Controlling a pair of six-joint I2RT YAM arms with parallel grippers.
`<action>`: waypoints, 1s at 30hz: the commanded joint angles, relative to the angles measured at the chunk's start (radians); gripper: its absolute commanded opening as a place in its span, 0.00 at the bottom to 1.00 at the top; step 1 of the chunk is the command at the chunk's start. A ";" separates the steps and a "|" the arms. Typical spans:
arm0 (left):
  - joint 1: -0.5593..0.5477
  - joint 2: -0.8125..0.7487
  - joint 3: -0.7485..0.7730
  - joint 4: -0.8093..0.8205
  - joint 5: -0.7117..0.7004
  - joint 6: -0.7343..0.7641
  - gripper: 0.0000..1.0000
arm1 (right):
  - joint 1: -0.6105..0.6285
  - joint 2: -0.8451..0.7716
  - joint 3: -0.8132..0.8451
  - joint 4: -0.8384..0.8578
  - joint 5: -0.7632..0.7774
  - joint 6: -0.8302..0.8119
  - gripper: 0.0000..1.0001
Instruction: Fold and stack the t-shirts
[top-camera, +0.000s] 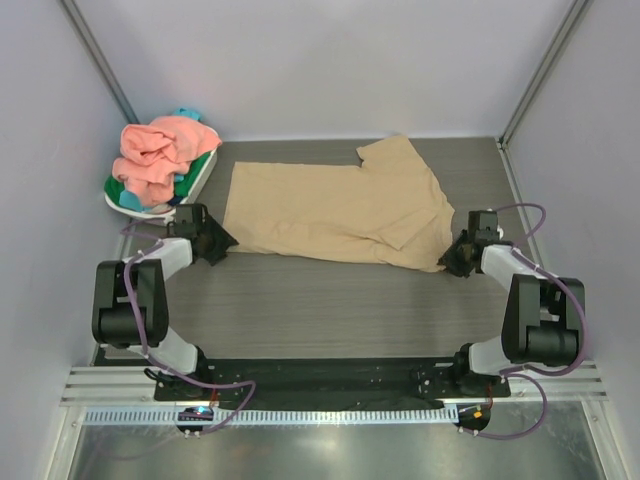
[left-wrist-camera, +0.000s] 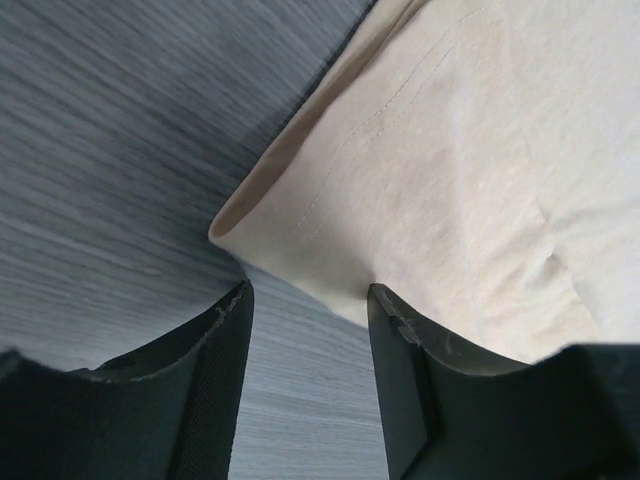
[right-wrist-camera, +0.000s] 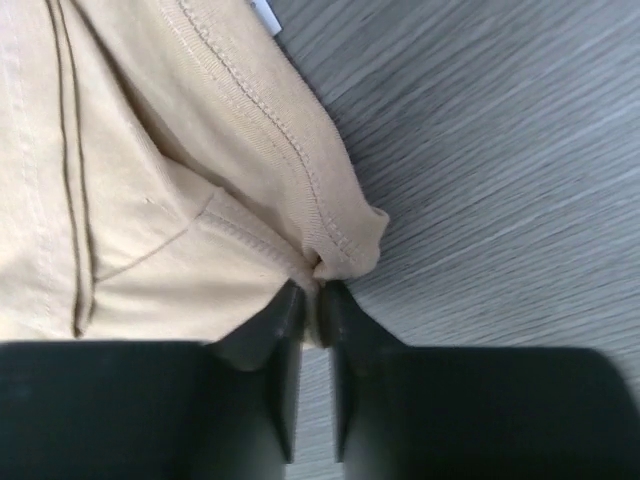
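While the tan t-shirt (top-camera: 335, 210) lies spread on the table (top-camera: 330, 310), the right gripper (right-wrist-camera: 310, 300) pinches its near corner and the left gripper (left-wrist-camera: 310, 300) stands spread at the hem. Folding seems barely begun; the other t-shirts (top-camera: 160, 152) sit heaped in the basket (top-camera: 140, 210).

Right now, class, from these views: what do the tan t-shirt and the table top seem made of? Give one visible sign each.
The tan t-shirt looks like soft matte knit cloth, perhaps cotton: stitched hems, limp folds. The table top looks like smooth grey wood-grain board, possibly laminate: fine parallel streaks.
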 joint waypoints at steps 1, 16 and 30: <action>0.006 0.061 -0.013 0.026 -0.034 -0.007 0.49 | -0.005 0.019 -0.021 0.041 0.027 -0.021 0.16; 0.006 -0.109 0.266 -0.219 -0.133 0.013 0.00 | -0.014 -0.128 0.320 -0.098 0.033 0.018 0.01; 0.021 -0.487 -0.231 -0.260 -0.085 -0.051 0.00 | -0.215 -0.349 -0.082 -0.203 -0.056 0.011 0.01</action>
